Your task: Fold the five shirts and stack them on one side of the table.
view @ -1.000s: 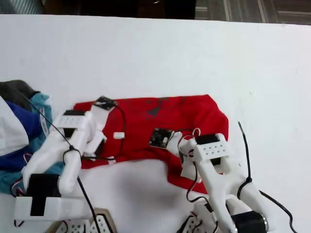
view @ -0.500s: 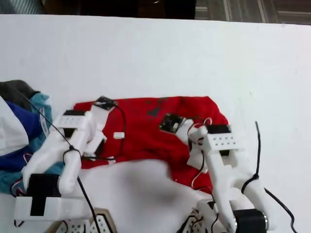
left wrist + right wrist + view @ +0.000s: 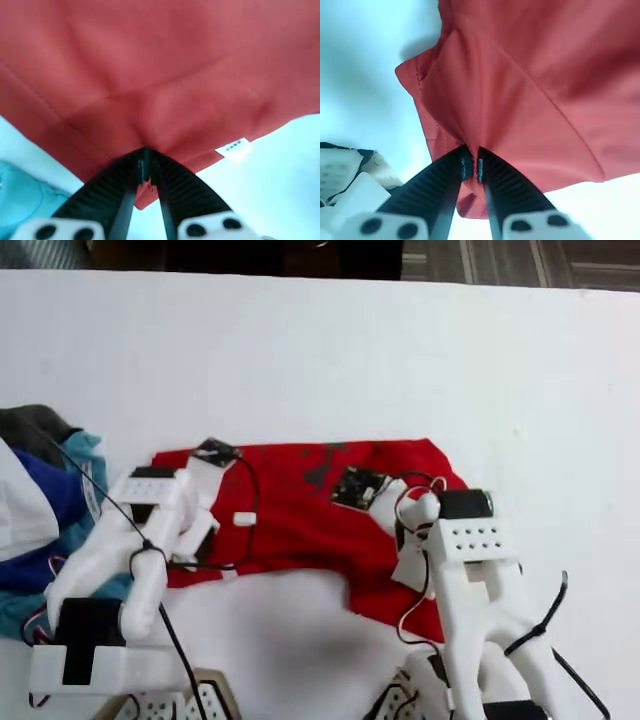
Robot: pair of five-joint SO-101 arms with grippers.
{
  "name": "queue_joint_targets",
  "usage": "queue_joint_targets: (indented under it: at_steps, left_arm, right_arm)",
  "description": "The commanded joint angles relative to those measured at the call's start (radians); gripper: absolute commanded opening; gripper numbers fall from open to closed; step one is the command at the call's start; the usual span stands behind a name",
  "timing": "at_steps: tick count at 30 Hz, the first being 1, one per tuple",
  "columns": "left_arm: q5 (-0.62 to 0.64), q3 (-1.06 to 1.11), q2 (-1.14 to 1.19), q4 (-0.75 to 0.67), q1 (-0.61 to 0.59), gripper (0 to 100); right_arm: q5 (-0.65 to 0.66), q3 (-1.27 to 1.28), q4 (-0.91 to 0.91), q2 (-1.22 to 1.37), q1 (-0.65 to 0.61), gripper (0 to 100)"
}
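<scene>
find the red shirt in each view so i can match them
High view: red shirt lies spread mid-table.
Left wrist view: red shirt, its edge pinched in the left gripper.
Right wrist view: red shirt, a fold pinched in the right gripper.
Shared landmark: the white table beside it.

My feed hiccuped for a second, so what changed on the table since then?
The right gripper, shut on the red shirt, moved forward, away from its base, and to the right, pulling its pinched fold along. The left gripper stayed shut on the shirt's left end; the pile of other shirts did not move.
</scene>
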Motion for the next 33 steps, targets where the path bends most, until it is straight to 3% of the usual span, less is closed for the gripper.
queue_joint_targets:
  at_steps: [1,15,20,28,33]
  left_arm:
    - [0.000,-0.018,0.026,-0.009,0.005,3]
    - [0.000,-0.018,0.026,-0.009,0.005,3]
    - [0.000,-0.018,0.026,-0.009,0.005,3]
    - [-0.002,-0.018,0.026,-0.009,0.005,3]
    - [-0.002,-0.018,0.026,-0.009,0.005,3]
  right_arm:
    - [0.000,0.009,0.004,-0.033,-0.008,2.0]
    - [0.000,0.104,0.016,-0.039,-0.062,2.1]
    - [-0.002,0.264,-0.110,-0.039,-0.084,2.4]
    - [-0.006,0.272,-0.177,-0.039,-0.076,21.7]
    - [-0.006,0.172,-0.019,-0.041,-0.085,21.1]
